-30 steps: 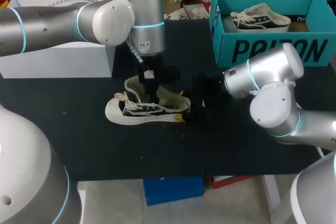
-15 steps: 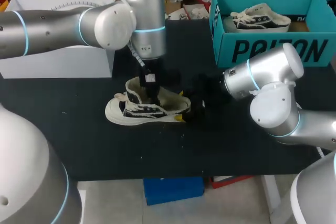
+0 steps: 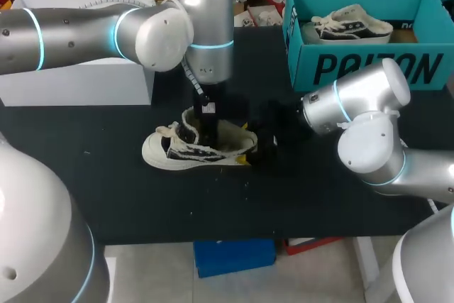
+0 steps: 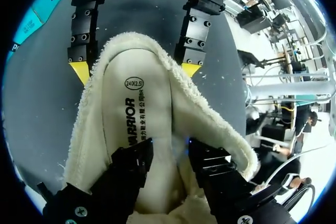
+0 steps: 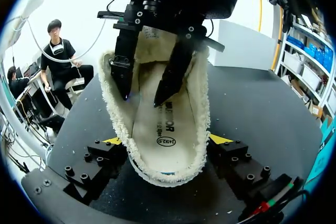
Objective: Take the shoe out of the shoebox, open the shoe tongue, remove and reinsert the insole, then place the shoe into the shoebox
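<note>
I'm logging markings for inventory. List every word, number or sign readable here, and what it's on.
"240(2.5)": oval stamp on the insole of the shoe.
"ARRIOR": along the insole; first letter unclear beside the left fingers, small characters after it unreadable.
Big black letters on the shoebox front: partly hidden by the right arm, unsure.

Work surface: a table [image 3: 319,196] with a matte black top, scattered with small pale specks. A white rectangular box [image 3: 78,83] stands on its far left part, its front face greyer than its top. In the right wrist view, the box [image 5: 239,43] rises beyond the dark top.
</note>
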